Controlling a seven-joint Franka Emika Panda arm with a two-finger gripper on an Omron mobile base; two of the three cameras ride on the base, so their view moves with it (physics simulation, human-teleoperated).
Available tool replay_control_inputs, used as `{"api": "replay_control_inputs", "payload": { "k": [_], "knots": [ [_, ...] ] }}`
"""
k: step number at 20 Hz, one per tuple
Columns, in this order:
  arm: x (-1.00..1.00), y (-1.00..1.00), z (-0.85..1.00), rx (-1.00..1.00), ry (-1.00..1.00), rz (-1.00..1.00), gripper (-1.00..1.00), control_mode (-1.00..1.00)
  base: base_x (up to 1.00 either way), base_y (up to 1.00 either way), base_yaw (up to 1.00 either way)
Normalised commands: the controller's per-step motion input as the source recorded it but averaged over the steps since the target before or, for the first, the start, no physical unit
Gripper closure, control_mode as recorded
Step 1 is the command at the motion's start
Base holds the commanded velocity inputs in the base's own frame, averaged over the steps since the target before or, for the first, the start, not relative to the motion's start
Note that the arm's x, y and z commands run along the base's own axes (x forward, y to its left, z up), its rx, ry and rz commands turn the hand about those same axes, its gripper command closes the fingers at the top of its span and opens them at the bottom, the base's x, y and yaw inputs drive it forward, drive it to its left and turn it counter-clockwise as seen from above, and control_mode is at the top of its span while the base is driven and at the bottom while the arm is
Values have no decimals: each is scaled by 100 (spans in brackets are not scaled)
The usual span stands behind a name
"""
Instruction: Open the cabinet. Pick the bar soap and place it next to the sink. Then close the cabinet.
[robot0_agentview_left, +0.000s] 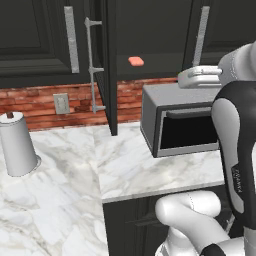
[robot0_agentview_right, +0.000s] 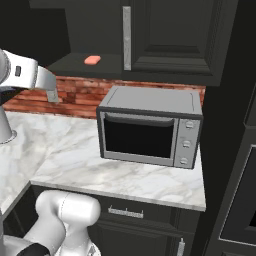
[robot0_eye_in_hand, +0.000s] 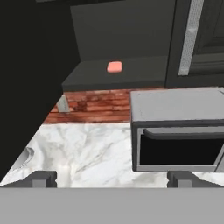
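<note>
The black wall cabinet stands open; its door (robot0_agentview_left: 111, 65) is swung out toward me, edge-on, with the silver bar handle (robot0_agentview_left: 92, 65) on its left face. In the hand view the door (robot0_eye_in_hand: 30, 65) fills the left side. The salmon-pink bar soap (robot0_agentview_left: 135, 61) (robot0_agentview_right: 92, 60) (robot0_eye_in_hand: 114, 67) lies flat on the cabinet's bottom shelf (robot0_eye_in_hand: 131, 74). My gripper (robot0_eye_in_hand: 113, 179) is open, its fingertips (robot0_eye_in_hand: 41, 178) wide apart and empty, hovering well short of the soap and below shelf level. The white hand (robot0_agentview_left: 200, 77) sits in front of the toaster oven and to its left. The sink is out of view.
A grey toaster oven (robot0_agentview_left: 180, 120) (robot0_agentview_right: 150, 127) (robot0_eye_in_hand: 179, 131) stands on the marble counter (robot0_agentview_left: 135, 170) just below and right of the open cabinet. A paper towel roll (robot0_agentview_left: 17, 145) stands at the left. A brick backsplash with an outlet (robot0_agentview_left: 61, 103) runs behind.
</note>
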Motion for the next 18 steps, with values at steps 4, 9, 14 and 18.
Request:
{"api": "replay_control_inputs", "payload": {
  "k": [4, 9, 14, 18],
  "knots": [
    [17, 3, 25, 0, -1, 0, -100, -100, 0, 0, 0],
    [40, 6, 0, -1, -4, 0, -100, -100, 0, 0, 0],
    [40, 9, 0, -1, 0, 0, -100, -100, 0, 0, 0],
    [40, 4, 0, -2, 0, 0, -100, -100, 0, 0, 0]
  ]
}}
